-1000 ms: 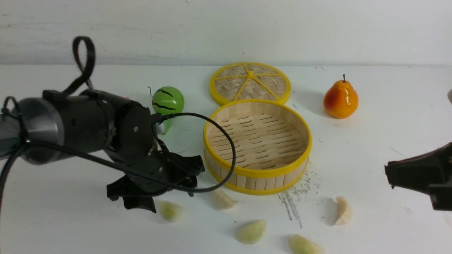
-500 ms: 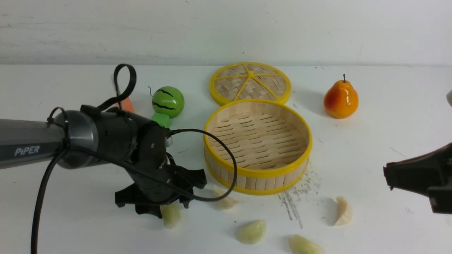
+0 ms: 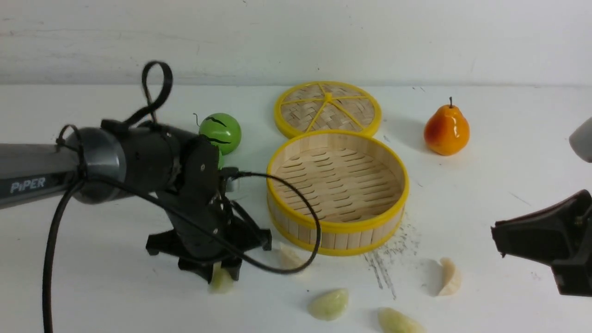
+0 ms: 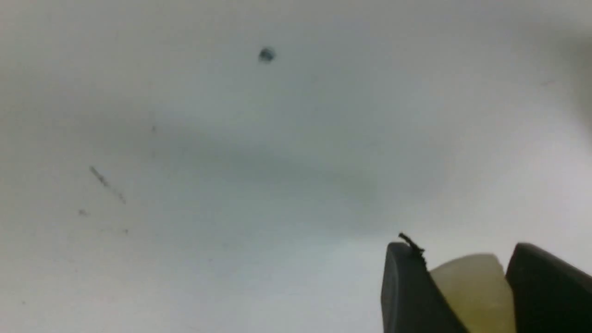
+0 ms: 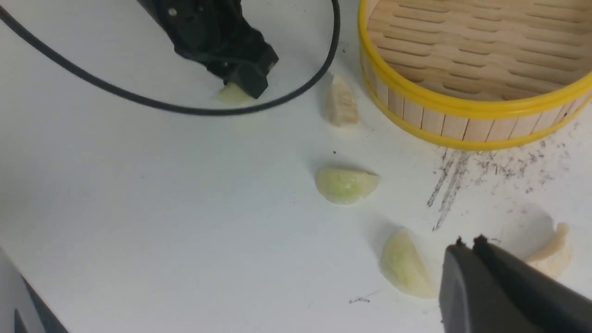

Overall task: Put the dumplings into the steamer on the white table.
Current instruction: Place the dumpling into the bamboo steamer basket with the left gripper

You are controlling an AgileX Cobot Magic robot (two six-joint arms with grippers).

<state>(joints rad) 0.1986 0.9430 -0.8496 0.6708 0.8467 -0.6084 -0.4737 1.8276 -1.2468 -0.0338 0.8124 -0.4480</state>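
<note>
Your left gripper is down on the white table, jaws clamped either side of one dumpling. Four more dumplings lie on the table in front of the steamer, outside it. Your right gripper hangs to the right, jaws pressed together.

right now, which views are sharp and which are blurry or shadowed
left wrist view: soft all over, a broad grey shadow on the white table, the dumpling in the left gripper blurred; right wrist view: crisp on the steamer; front view: fairly sharp, soft shadows
</note>
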